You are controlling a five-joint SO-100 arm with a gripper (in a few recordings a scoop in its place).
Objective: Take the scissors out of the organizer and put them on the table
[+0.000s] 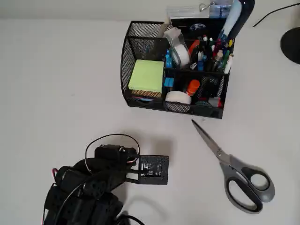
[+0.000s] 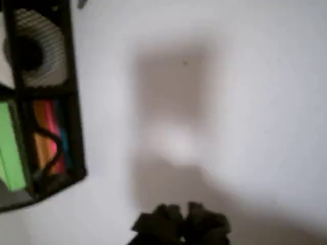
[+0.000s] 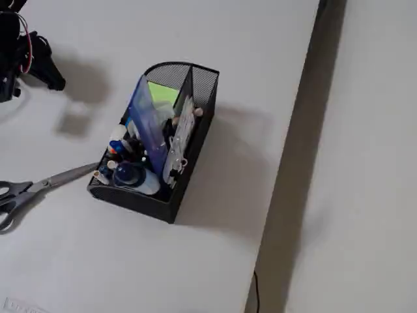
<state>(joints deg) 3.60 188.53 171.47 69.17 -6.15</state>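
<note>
Down at the lower left of the overhead view, your arm sits folded low over the table (image 1: 56, 84), its gripper (image 1: 151, 169) reaching toward the organizer (image 1: 136, 47) but well short of it. You can see the dark fingertips (image 2: 181, 224) pressed together with nothing between them in the blurry wrist view. Your scissors (image 1: 234, 171) lie flat on the table right of the arm, blades closed, tip near the organizer's front corner.
</note>
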